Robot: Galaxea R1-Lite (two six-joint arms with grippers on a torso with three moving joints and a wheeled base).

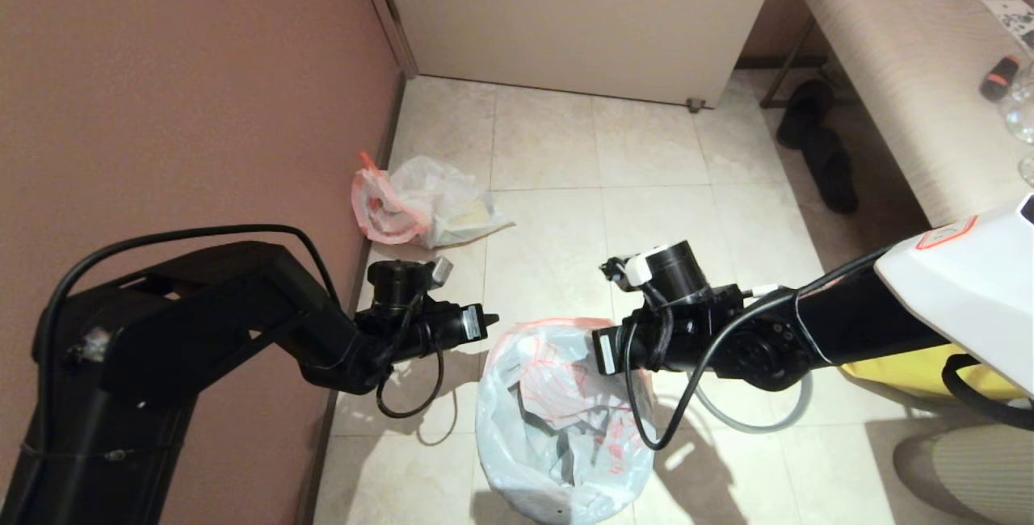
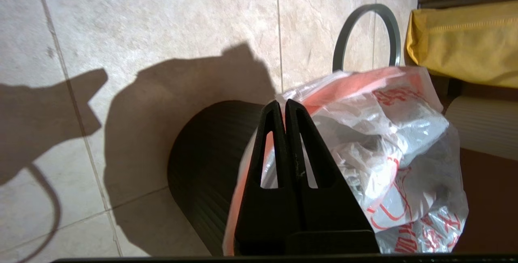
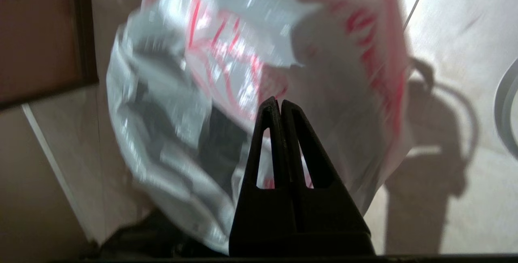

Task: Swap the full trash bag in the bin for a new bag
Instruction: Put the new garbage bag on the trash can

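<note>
So the new bag [image 1: 557, 420] is already draped in and over the bin [image 2: 202, 174] at the bottom middle of the head view – thin see-through white plastic with the red print and a pink-red edge at the mouth, crumpled and puffed up over the opening, with the dark inside of the bin showing through it. From the left wrist view you can see the bin's ribbed black side sticking out from under the plastic. The full trash bag [image 1: 420, 202] is lying on the floor tiles [image 1: 646, 210] up by the pink wall [image 1: 178, 89], well apart from the bin, lumpy with something yellowish showing through. The grey ring [image 2: 366, 36] is on the floor just beside the bin, not on it, next to the big yellow bag [image 2: 465, 40]. Left gripper [image 2: 285, 103] has its fingers pressed together with nothing between them, hovering near the bag's rim on the robot's left side of the bin. Right gripper [image 3: 279, 102] is the same deal – fingers pressed together, nothing pinched, pointing at the bag from the robot's right side, right over the plastic; can't tell if the tips actually touch it. Further back there's a white door [image 1: 582, 16], and a padded bench [image 1: 913, 65] on the right with dark slippers [image 1: 820, 145] beside it.
</note>
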